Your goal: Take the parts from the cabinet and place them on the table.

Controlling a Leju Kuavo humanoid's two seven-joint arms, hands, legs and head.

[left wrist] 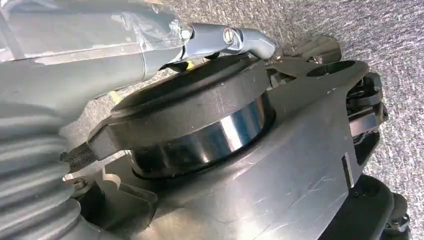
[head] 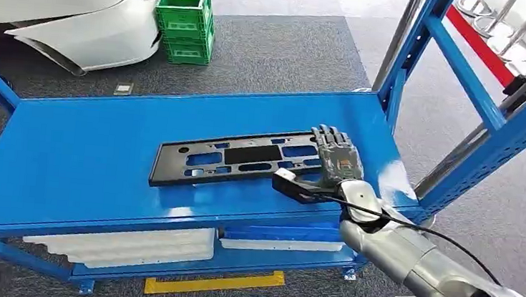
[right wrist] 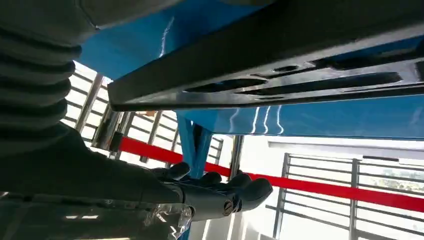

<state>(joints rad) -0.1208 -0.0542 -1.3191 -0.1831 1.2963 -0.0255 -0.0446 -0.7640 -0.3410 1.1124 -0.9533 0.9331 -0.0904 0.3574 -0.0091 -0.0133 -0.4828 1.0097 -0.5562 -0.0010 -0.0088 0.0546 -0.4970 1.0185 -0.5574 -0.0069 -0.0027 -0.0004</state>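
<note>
One part: flat black plastic panel with cutouts (head: 241, 159), lying on blue metal shelf (head: 79, 168)
Right hand (head: 333, 157): fingers straight, held above the panel's end
Left hand (left wrist: 225, 40): can't tell its state

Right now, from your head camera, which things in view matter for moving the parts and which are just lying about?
For the job:
- black slotted part, flat on the blue shelf
- right hand, at the part's right end
- white parts on the lower shelf

Lying about:
- green crates
- white car body panel
- red barrier tape
</note>
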